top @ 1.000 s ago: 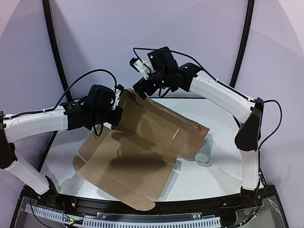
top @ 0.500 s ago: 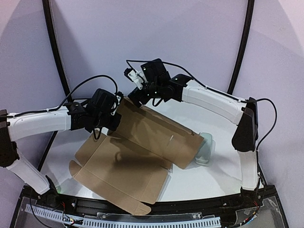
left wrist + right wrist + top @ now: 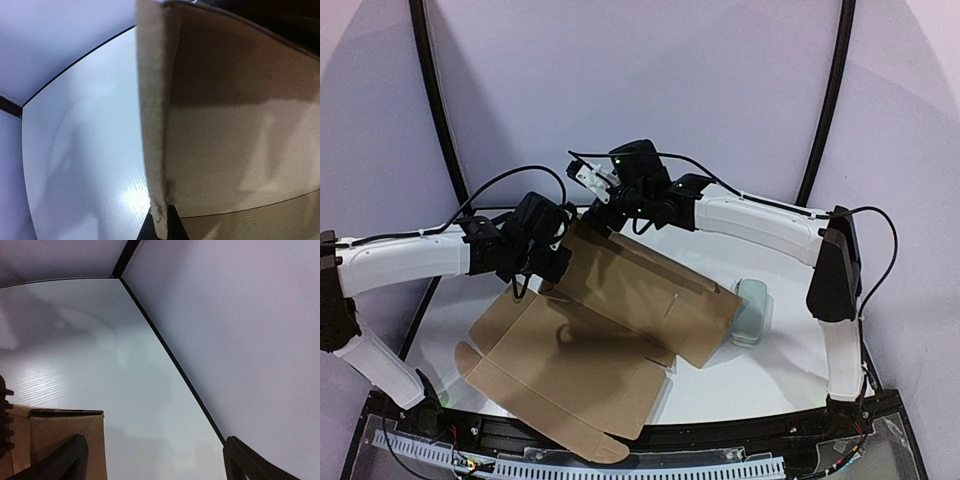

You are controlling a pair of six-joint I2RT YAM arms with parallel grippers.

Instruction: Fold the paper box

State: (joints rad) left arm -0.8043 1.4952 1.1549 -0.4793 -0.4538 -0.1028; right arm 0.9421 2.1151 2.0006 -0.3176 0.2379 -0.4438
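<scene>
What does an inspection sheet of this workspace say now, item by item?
Surface: white round table, glossy, no spill seen.
Job's things: brown corrugated cardboard sheet, partly folded; one long panel is raised and the rest lies flat.
Clutter: small pale grey-green oblong object, by the right end of the raised panel.
Hands: left hand shut on the panel's edge; right hand open at the panel's far corner, holding nothing.
Cables: black cables loop above both arms.
Surroundings: pale lilac walls with black poles; a black bar and a slotted metal rail along the front edge.
</scene>
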